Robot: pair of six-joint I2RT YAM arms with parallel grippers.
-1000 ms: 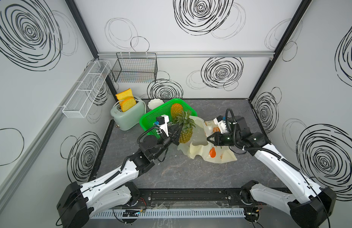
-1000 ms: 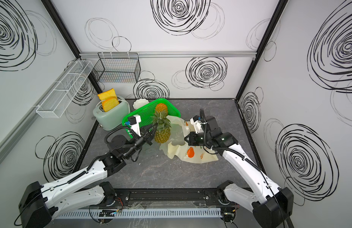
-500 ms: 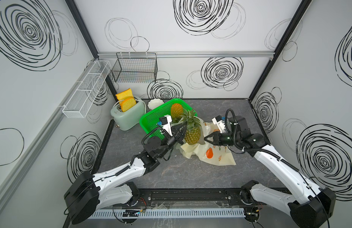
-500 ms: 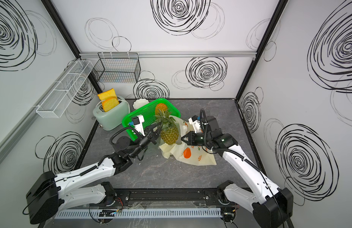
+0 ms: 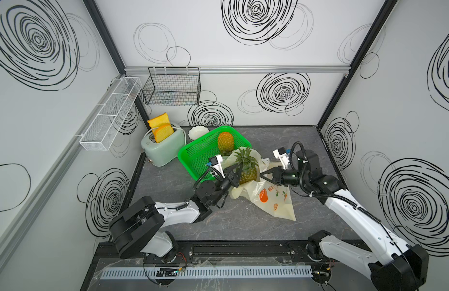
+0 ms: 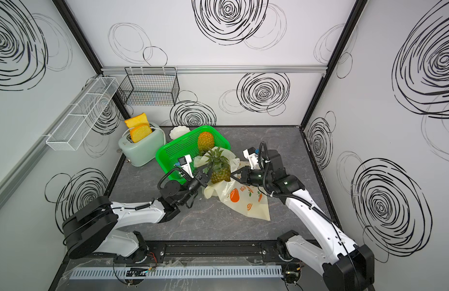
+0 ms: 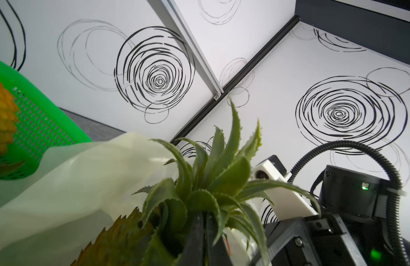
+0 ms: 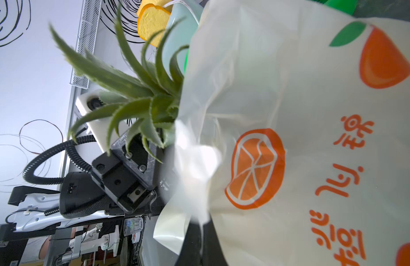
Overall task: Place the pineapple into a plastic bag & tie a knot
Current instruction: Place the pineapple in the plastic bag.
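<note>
At the middle of the table, just in front of the green basket (image 5: pixel 193 161), I have the pineapple (image 5: pixel 248 171) hanging upright from the left gripper (image 5: pixel 237 172). Its jaws are pinched together on the base of the leafy crown, and the left wrist view shows that grip plainly. The right gripper (image 5: pixel 261 174) sits just beside the fruit on the other side, clamped on a bunched fold of the plastic bag (image 5: pixel 274 201) at its rim. That lifts the rim while the printed body of the bag trails flat across the table toward me. I judge this to be the insertion step: the fruit is at the bag's mouth with film rising behind it, but I cannot tell how deep it sits. No knot is tied, and I cannot pick out the handle loops. Next I would lower the pineapple through the opening while the right side holds the rim up, then let go of the crown and draw my left arm clear. The film is thin and the leaves are spiky, so snagging is my main worry, along with the mouth sagging shut. A second pineapple (image 5: pixel 226 142) lies in the basket close behind, and the bag's far edge seems to lean toward that rim. The mint toaster (image 5: pixel 168 151) with two bread slices (image 5: pixel 161 128), the white scalloped dish (image 5: pixel 198 131), the wire wall basket (image 5: pixel 171 88) and the white mesh shelf (image 5: pixel 110 116) are all well apart.
</note>
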